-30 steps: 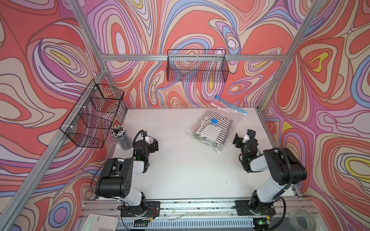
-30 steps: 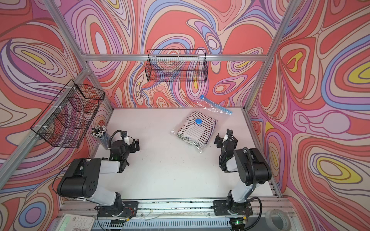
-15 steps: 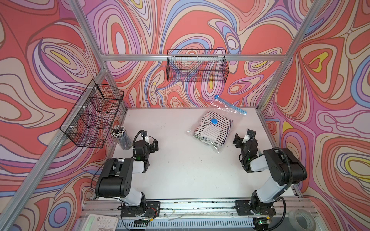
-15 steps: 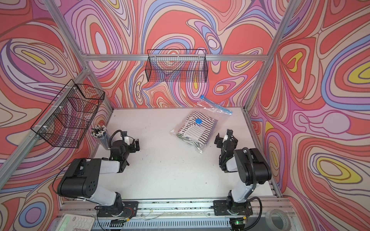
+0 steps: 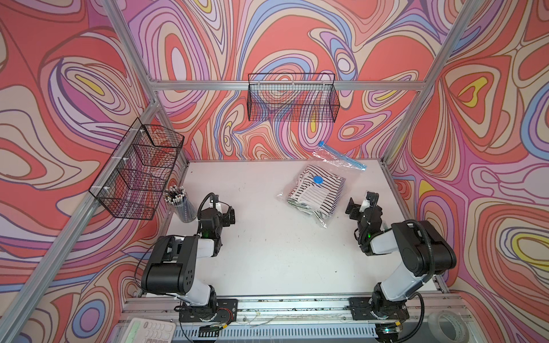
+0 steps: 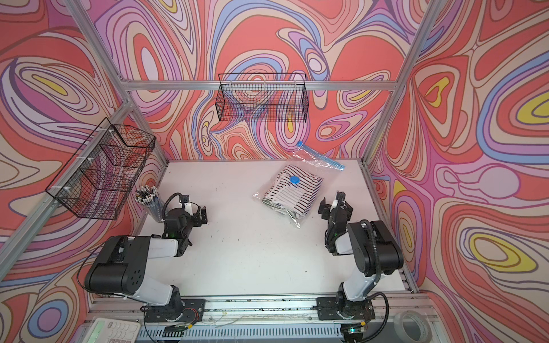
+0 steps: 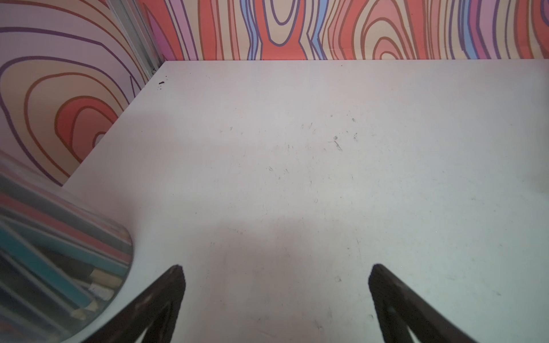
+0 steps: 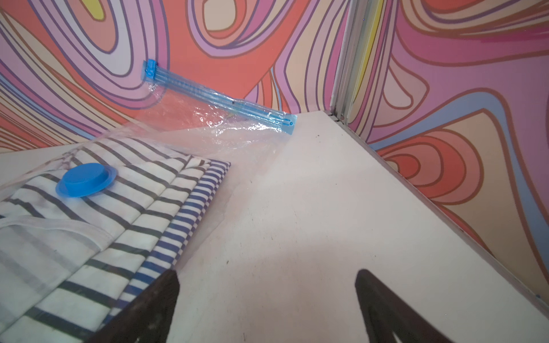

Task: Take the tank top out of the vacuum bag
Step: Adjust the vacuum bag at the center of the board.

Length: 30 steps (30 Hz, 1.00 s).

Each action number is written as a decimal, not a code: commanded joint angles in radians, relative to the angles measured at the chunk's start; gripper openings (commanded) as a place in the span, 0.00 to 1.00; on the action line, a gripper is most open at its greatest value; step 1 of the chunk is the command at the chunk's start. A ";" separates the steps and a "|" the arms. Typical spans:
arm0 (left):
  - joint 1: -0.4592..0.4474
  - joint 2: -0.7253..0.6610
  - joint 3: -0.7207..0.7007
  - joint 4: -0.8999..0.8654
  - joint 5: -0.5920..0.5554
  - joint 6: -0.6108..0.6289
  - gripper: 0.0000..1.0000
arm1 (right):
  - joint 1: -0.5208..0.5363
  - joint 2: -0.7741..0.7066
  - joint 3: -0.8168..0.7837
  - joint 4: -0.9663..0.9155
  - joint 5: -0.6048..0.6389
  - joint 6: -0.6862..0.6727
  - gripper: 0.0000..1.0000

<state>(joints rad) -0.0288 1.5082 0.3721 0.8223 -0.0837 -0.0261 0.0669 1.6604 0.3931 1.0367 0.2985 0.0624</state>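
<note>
our right gripper (image 5: pixel 361 202) hangs low over the table (image 5: pixel 267 252), fingers spread wide with nothing between them, just beside the near right edge of the bag (image 5: pixel 330 174). in the right wrist view one fingertip (image 8: pixel 166 282) lies close to the plastic, and we cannot tell whether it touches. our left gripper (image 5: pixel 223 208) is spread just as wide and empty, well apart from the bag, next to the pencil cup (image 5: pixel 181 205). the bag lies on the far right part of the table with the striped tank top (image 5: pixel 313 197) folded flat inside, under the round blue valve cap (image 5: pixel 318 179). its long axis runs from mid-table back toward the far right corner. the closed end points toward the middle of the table, and the mouth with its blue zip strip (image 5: pixel 341 157) points away from us, propped up against the back wall (image 5: pixel 267 142). we judge the task not yet begun, with the reach for the mouth as the step in hand. next we need one gripper past the folded cloth to the raised zip edge, and likely the other to hold the bag down. we cannot tell whether the zip is sealed.
</note>
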 commanded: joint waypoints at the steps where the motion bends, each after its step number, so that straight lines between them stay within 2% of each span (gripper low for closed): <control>1: -0.043 -0.104 0.042 -0.101 -0.186 0.009 1.00 | 0.007 -0.094 0.079 -0.161 0.092 0.015 0.98; 4: -0.079 -0.168 0.112 -0.258 -0.296 -0.004 1.00 | 0.008 -0.162 0.187 -0.426 0.148 0.111 0.98; 6: -0.108 -0.223 0.200 -0.438 -0.338 -0.067 1.00 | 0.007 -0.191 0.270 -0.610 0.099 0.190 0.98; 9: -0.177 -0.289 0.259 -0.575 -0.348 -0.147 1.00 | 0.007 -0.196 0.360 -0.846 0.023 0.350 0.98; 12: -0.260 -0.323 0.334 -0.733 -0.341 -0.241 1.00 | 0.008 -0.177 0.387 -0.952 -0.115 0.461 0.97; 15: -0.344 -0.324 0.400 -0.844 -0.305 -0.323 1.00 | 0.006 -0.157 0.348 -0.933 -0.219 0.554 0.94; 17: -0.395 -0.310 0.429 -0.874 -0.243 -0.375 1.00 | 0.006 -0.133 0.325 -0.900 -0.286 0.590 0.88; 19: -0.429 -0.285 0.449 -0.891 -0.184 -0.435 1.00 | 0.004 -0.111 0.307 -0.864 -0.332 0.625 0.86; 22: -0.459 -0.240 0.468 -0.883 -0.093 -0.499 1.00 | 0.004 -0.072 0.289 -0.816 -0.398 0.664 0.78; 30: -0.510 -0.164 0.465 -0.840 -0.048 -0.538 1.00 | 0.000 0.037 0.245 -0.652 -0.487 0.718 0.69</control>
<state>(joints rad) -0.5354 1.3396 0.8230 -0.0116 -0.1677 -0.5137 0.0715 1.6604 0.6502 0.2932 -0.1291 0.7334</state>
